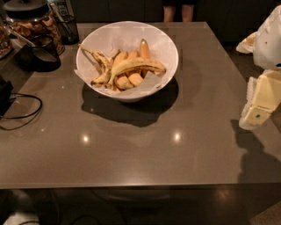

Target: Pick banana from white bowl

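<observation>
A large round white bowl [167,41] with a white paper lining stands on the grey table at the back centre. The banana [136,65], long, curved and pale yellow with brown speckles, lies across the top of the fruit in the bowl. Several shorter orange-yellow bananas [131,78] lie under it, and a thin black-spotted one [100,59] lies at the bowl's left. My gripper [259,110] is at the far right edge of the view, well right of the bowl and above the table's right edge, with the white arm above it.
A dark glass jar [30,22] with snacks, a black mesh cup [68,28] and a dark bowl [41,55] stand at the back left. A black cable [26,112] loops on the table's left side. A person's legs [178,11] show behind the table.
</observation>
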Robot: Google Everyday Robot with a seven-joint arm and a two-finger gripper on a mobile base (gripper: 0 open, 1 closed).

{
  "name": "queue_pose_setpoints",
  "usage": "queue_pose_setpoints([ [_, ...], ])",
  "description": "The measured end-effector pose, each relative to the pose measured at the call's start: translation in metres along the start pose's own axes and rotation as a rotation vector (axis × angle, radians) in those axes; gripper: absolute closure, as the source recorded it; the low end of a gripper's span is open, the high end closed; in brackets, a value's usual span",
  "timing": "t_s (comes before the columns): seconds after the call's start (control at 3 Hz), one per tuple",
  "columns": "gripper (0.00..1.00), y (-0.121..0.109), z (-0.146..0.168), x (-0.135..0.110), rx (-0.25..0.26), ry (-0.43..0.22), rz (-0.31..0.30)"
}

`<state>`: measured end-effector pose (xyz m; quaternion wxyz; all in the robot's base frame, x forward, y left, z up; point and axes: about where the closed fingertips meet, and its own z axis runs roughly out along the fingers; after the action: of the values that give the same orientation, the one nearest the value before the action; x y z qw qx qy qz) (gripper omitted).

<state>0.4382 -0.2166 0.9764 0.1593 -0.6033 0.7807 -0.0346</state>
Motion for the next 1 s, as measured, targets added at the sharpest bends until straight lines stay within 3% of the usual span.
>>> queue_pose_setpoints([
  [0.33,0.0,0.0,0.0,0.0,0.0,0.0,-0.001],
  [0.67,0.0,-0.002,-0.001,-0.005,-0.006,0.011,-0.044],
  [1.0,0.0,-0.009,-0.001,-0.022,-0.024,0.037,-0.125],
])
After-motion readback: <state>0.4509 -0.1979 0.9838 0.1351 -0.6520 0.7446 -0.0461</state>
